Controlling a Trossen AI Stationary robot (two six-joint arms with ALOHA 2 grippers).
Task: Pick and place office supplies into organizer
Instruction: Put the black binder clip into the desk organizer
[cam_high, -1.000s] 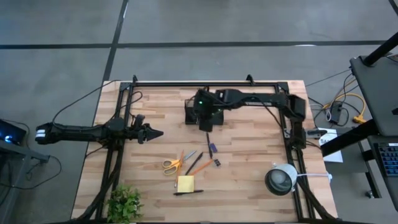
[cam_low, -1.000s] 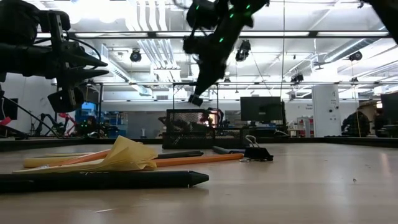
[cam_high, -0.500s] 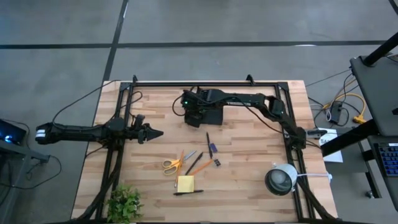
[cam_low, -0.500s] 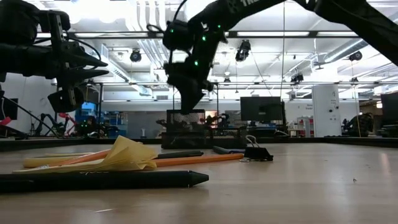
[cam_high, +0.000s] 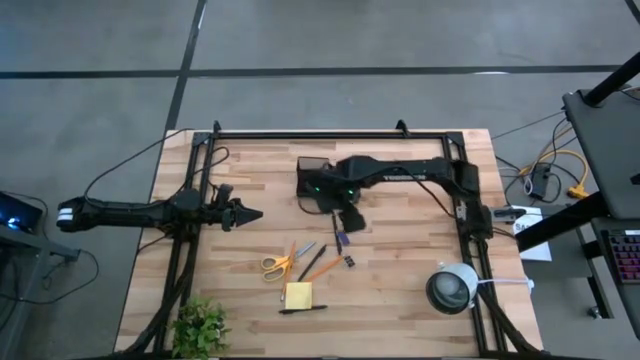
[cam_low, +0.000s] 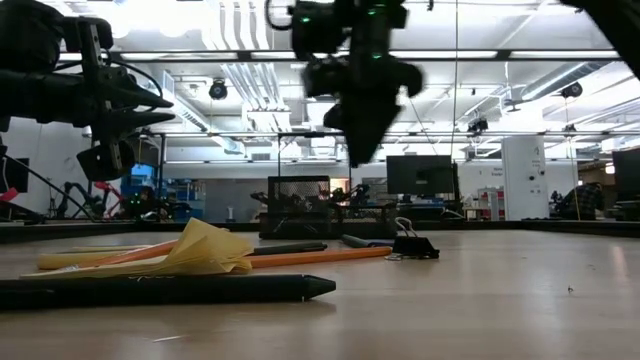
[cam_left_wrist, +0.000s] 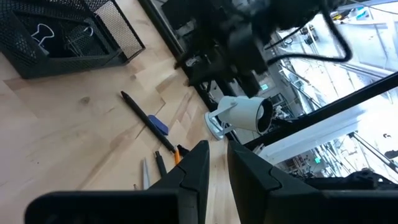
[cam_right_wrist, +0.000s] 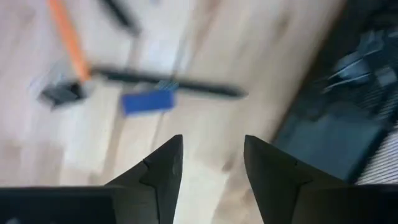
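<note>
The organizer (cam_high: 312, 180), a dark mesh box, stands on the wooden table toward its far side. It also shows in the left wrist view (cam_left_wrist: 62, 31). My right gripper (cam_high: 347, 219) hangs open, pointing down, just near-side of it, above a black pen with a blue eraser beside it. Nothing is between its fingers (cam_right_wrist: 212, 140). Nearer lie yellow-handled scissors (cam_high: 278, 263), an orange pencil (cam_high: 322, 270), a black clip (cam_high: 349, 261), a yellow sticky pad (cam_high: 298, 295) and a black pen (cam_high: 303, 309). My left gripper (cam_high: 255, 214) waits at the left, held level, a narrow gap between its fingers (cam_left_wrist: 217, 146).
A green plant (cam_high: 200, 325) stands at the near left corner and a round grey-white lamp (cam_high: 452, 288) at the near right. A dark metal frame (cam_high: 330, 133) runs along the table's edges. Bare wood lies between the supplies and the lamp.
My right gripper first went toward the table's far left, over the organizer. It then came back toward the near right and stands above the pen beside the blue eraser. It has turned at the wrist and tipped so that its fingers point down.
</note>
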